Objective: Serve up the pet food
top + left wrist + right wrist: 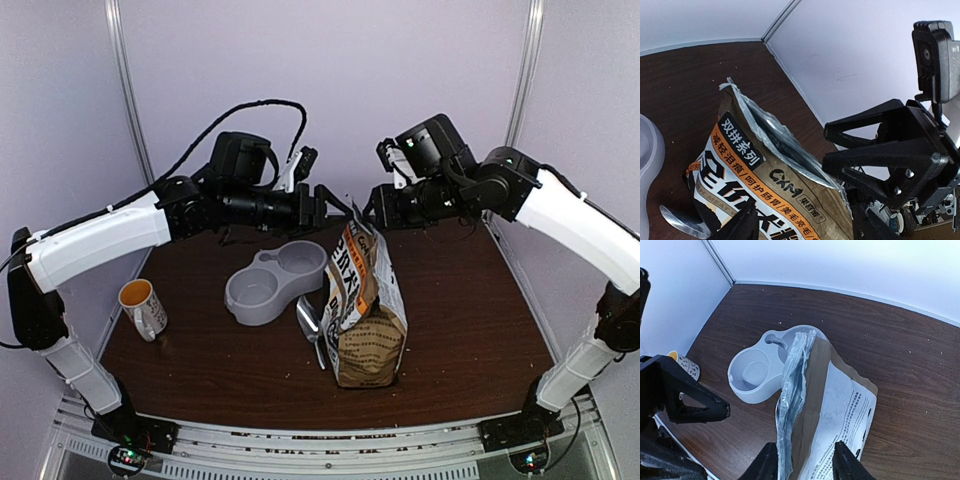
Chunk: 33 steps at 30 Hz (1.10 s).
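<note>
Surface: dark brown wood-grain table (470, 300), matte, with pale crumbs scattered on it. It sits in an enclosure with plain white walls (400, 60) and slim metal corner posts (125, 90).

Pet food bag (365, 320): stands near table centre, just right of the grey double bowl (272, 285). Kraft-brown paper, creased and slightly crumpled. The front has an orange band and black print, and the back has a white label panel. Silver foil lining shows along the wavy top seam. Long axis vertical, base on the table, mouth pointing up. The seam runs roughly across the line between the two grippers. The food itself can't be seen through the mouth.

Bowl: smooth moulded plastic, two round wells, rounded outline. A shiny metal scoop (308, 322) lies at the bag's left foot, between bag and bowl. A patterned mug (143, 306) with a yellow interior is well apart, at the table's left edge.

Left gripper (338, 204): black fingers spread wide at the left of the bag top, not clamped on anything.

Right gripper (366, 213): fingers apart, straddling the seam from the right. The wrist view shows a gap on either side, so no grip.
</note>
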Available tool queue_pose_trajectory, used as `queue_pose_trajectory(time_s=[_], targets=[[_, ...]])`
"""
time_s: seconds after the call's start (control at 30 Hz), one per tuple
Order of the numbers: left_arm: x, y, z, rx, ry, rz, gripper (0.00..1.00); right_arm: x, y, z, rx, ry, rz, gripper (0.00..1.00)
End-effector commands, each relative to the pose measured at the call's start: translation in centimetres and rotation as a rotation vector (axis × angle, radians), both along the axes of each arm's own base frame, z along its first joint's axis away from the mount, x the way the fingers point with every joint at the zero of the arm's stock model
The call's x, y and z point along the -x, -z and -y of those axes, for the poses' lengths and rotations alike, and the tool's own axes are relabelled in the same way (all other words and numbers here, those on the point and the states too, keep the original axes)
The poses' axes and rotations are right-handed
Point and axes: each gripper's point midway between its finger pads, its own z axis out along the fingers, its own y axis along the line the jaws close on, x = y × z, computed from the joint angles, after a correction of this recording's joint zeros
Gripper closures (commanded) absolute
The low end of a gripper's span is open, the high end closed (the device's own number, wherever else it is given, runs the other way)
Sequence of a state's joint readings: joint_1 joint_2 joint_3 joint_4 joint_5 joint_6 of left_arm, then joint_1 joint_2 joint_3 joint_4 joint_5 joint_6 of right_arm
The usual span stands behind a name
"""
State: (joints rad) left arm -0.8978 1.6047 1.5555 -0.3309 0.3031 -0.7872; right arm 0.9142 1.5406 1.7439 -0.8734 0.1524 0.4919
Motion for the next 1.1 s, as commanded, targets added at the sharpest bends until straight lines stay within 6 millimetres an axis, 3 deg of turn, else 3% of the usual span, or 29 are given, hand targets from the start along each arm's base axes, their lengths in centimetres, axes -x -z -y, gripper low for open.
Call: queue_pose_trajectory(time_s=[0.0, 0.3, 0.57, 0.63, 0.77, 1.07], targets=[[-0.1, -1.0, -0.3, 0.025, -0.018, 0.031, 0.33, -1.0, 0.9, 0.5, 0.101, 0.040, 0.012, 0.65], [0.2, -1.1, -0.9, 0.021, -0.016, 0.045, 0.33, -1.1, 3.3, 2.4, 0.188, 0.127, -0.020, 0.81], [0.0, -1.7, 0.1, 0.047, 0.009, 0.052, 0.32, 1.3, 4.1, 2.3, 0.084, 0.074, -0.103, 0.82], [0.2, -1.9, 0.1, 0.051, 0.016, 0.051, 0.32, 1.9, 4.4, 1.7, 0.053, 0.039, -0.128, 0.83], [0.3, -1.8, 0.2, 0.046, 0.023, 0.048, 0.32, 2.5, 4.3, 0.4, -0.024, -0.010, -0.151, 0.99], [-0.3, -1.5, 0.3, 0.056, 0.009, 0.046, 0.29, 2.8, 0.8, -4.9, -0.345, -0.150, -0.204, 1.00]])
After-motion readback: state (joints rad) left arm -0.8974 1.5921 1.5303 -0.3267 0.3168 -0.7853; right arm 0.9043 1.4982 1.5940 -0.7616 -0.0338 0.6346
